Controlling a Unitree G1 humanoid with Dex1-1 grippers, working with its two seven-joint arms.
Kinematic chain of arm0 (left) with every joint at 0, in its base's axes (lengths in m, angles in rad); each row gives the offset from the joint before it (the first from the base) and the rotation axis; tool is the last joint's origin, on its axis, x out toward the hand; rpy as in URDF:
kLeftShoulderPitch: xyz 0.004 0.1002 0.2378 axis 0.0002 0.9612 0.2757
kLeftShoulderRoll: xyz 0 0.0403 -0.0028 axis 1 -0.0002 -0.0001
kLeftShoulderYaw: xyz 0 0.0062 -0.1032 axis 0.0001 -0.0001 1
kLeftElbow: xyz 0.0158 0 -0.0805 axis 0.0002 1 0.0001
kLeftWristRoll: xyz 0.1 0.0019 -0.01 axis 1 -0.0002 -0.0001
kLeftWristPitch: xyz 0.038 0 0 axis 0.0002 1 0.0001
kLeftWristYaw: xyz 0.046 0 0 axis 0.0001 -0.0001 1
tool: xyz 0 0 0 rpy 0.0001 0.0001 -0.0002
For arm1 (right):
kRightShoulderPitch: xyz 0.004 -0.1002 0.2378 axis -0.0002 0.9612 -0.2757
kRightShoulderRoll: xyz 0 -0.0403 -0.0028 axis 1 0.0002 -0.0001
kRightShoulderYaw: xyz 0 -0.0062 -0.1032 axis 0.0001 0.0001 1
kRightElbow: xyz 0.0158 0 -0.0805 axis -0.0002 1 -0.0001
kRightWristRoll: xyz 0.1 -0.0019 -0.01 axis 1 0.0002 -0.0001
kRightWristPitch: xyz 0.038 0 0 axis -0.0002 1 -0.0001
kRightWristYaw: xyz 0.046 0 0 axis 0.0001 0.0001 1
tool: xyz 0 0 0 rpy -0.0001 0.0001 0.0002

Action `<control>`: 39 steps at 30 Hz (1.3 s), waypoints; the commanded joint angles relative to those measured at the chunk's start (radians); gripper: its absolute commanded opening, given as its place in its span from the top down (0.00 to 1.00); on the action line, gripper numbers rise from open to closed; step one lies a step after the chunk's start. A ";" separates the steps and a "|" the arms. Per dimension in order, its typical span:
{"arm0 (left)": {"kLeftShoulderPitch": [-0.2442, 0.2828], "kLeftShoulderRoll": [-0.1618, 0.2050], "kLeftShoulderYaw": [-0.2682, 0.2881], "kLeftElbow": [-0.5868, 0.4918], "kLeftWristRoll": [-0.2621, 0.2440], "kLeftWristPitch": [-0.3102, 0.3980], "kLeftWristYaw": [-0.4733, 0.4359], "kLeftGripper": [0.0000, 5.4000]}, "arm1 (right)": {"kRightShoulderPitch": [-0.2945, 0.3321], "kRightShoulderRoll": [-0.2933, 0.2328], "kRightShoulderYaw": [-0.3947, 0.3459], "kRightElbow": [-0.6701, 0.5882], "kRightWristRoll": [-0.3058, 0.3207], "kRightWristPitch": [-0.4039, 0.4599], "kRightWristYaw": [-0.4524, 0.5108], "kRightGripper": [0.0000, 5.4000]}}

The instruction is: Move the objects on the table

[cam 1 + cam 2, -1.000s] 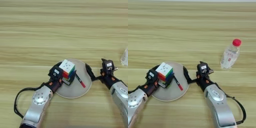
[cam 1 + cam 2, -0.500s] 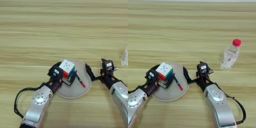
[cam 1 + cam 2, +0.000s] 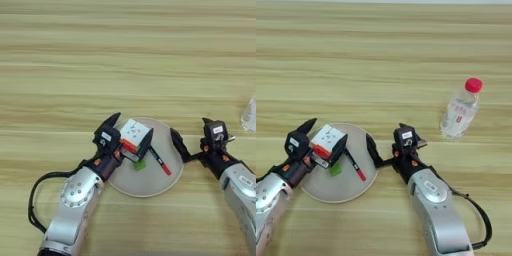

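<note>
On the bench (image 3: 125,60), the left gripper (image 3: 129,134) spreads around the cube (image 3: 135,135) over a plate (image 3: 150,185) holding a pen (image 3: 159,161) and green block (image 3: 140,164). The right gripper (image 3: 192,135), open, sits at the plate's right rim.

1. One wide light-brown wooden table (image 3: 125,55) fills the view.
2. One round beige plate (image 3: 150,182) is visible.
3. One multicoloured puzzle cube with a white face (image 3: 134,135).
4. One slim red-and-black pen (image 3: 161,162).
5. One small green rectangular block (image 3: 140,164).
6. One clear plastic bottle with a red cap (image 3: 460,111).
7. Two black-fingered grippers: left (image 3: 129,135), right (image 3: 191,138).
</note>
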 commanded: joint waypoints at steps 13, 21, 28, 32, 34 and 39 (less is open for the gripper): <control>-0.016 -0.054 0.162 -0.095 -0.176 -0.030 0.043 0.00 | -0.010 -0.003 0.001 0.015 -0.006 -0.016 0.002 0.00; -0.063 -0.058 0.296 -0.034 -0.117 -0.058 0.188 0.00 | -0.007 -0.009 0.004 0.012 0.002 -0.040 0.018 0.00; -0.081 -0.049 0.309 0.032 -0.021 -0.054 0.262 0.00 | 0.006 -0.017 0.007 0.020 0.021 -0.093 0.066 0.00; -0.094 -0.038 0.314 0.080 0.034 -0.049 0.299 0.00 | 0.017 -0.028 0.019 0.013 0.026 -0.121 0.103 0.00; -0.097 -0.037 0.310 0.091 0.039 -0.045 0.297 0.00 | 0.021 -0.032 0.026 0.010 0.029 -0.132 0.118 0.00; -0.103 -0.034 0.313 0.120 0.059 -0.030 0.317 0.00 | 0.029 -0.044 0.046 -0.001 0.031 -0.155 0.148 0.00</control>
